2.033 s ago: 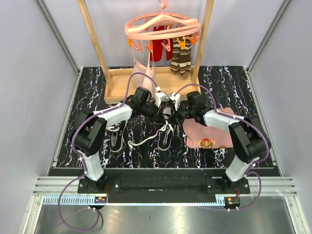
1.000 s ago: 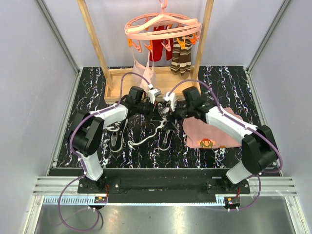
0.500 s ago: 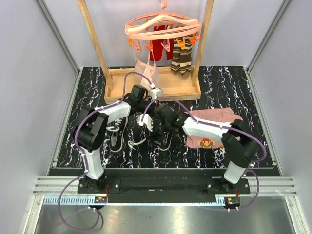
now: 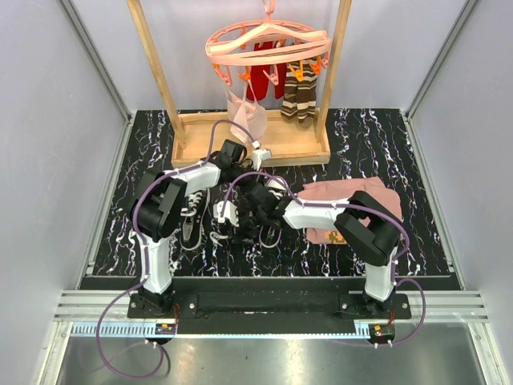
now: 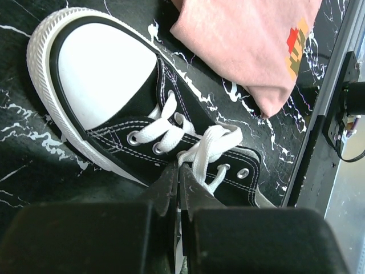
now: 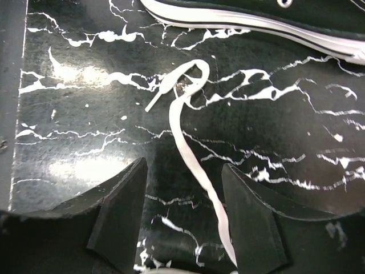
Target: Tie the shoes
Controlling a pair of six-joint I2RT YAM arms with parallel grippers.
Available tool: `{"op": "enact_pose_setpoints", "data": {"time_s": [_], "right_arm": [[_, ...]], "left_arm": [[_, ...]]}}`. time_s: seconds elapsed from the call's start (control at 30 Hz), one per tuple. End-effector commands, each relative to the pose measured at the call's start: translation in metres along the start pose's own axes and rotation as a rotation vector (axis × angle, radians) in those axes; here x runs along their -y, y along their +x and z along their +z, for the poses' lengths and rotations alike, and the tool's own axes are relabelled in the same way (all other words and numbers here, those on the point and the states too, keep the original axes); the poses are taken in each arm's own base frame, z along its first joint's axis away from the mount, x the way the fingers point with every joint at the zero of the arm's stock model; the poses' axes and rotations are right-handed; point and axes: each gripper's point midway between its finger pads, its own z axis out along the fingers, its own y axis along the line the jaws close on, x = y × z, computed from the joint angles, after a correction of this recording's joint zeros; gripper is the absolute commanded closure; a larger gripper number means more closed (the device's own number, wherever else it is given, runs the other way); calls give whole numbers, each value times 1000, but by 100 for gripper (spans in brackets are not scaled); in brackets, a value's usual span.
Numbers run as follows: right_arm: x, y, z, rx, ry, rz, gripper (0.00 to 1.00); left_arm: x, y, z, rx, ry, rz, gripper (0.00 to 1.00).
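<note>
Right hand point(image 6: 182, 171) newly leftward, apart over lace end point(image 6: 171, 94) by sole point(image 6: 256, 23); left hand point(image 5: 179, 170) clamped on eyelet lace point(image 5: 199, 151).

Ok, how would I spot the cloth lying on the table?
Look at the black marbled table; right of the shoes lies a flat pink cloth. Unlike the socks hanging from the wooden rack behind, it carries a small pixel picture.

Soft, even light comes from above; the top view is bright and sharp, its shadows faint. The black, white-veined marble-pattern surface point(image 6: 80, 74) throws back 2 pale glare patches in the right wrist view, where the right arm's dark fingers point(image 6: 120, 222) look slightly soft. In the left wrist view the left arm's black fingers point(image 5: 85, 240) are fairly sharp; the black canvas sneaker with a white rubber toe cap point(image 5: 142, 128) is crisp.
</note>
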Motion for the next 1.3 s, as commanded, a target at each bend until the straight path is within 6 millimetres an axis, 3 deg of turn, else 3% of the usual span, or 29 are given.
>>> {"op": "enact_pose_setpoints", "data": {"time_s": [0.0,0.23,0.3,0.47,0.63,0.73,0.8,0.83,1.0,1.27], "right_arm": [[8,-19,12,69,34,-107,34],[17,-11,23,67,86,-102,23],[15,-10,25,70,70,-107,25],[-6,-3,32,64,-52,-91,41],[-10,12,40,35,-72,-71,54],[-10,15,40,24,-74,-69,75],[-11,10,36,22,-76,-67,97],[-10,7,33,22,-73,-58,100],[-10,-23,-13,-12,-40,-17,100],[-31,-27,-104,-61,-56,181,100]], "left_arm": [[2,-12,1,13,42,40,100],[-6,-9,6,-9,29,41,100],[-7,-9,7,-14,31,44,100],[-8,-1,8,-32,37,36,100],[-9,-1,8,-32,32,42,100],[-9,-1,8,-32,31,42,100],[-9,-1,8,-33,29,41,100],[-9,-1,8,-34,28,40,100],[2,-6,-1,-4,21,58,100],[20,-3,-21,36,-39,91,100]]}}
